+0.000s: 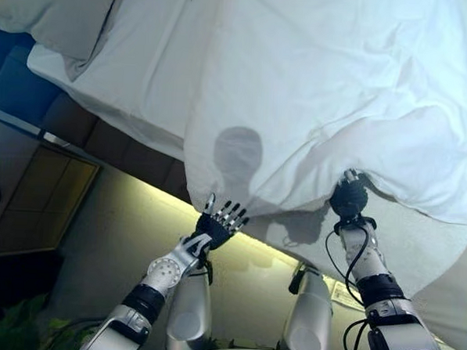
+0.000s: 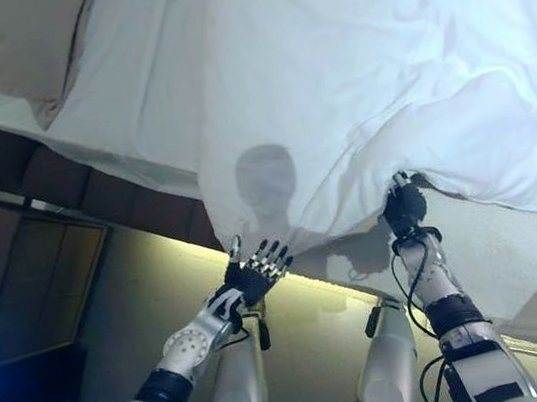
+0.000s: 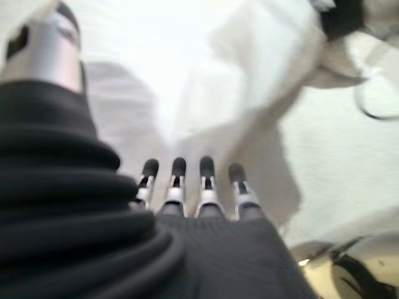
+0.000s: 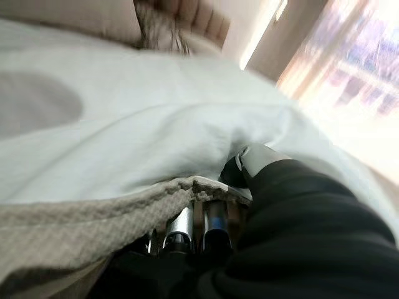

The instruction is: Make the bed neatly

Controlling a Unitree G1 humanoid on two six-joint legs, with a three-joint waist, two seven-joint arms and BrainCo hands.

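1 white duvet (image 1: 332, 94) rumpled on bed; right robot hand (image 1: 348, 198) pinching edge, left robot hand (image 1: 219, 221) splayed (empty).

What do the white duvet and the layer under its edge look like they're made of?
The duvet: soft matte white fabric, probably cotton, judging by its rounded creases and puffy folds. The layer beneath: coarser beige-grey cloth with a visible waffle-like weave. The right hand grips the duvet's edge.
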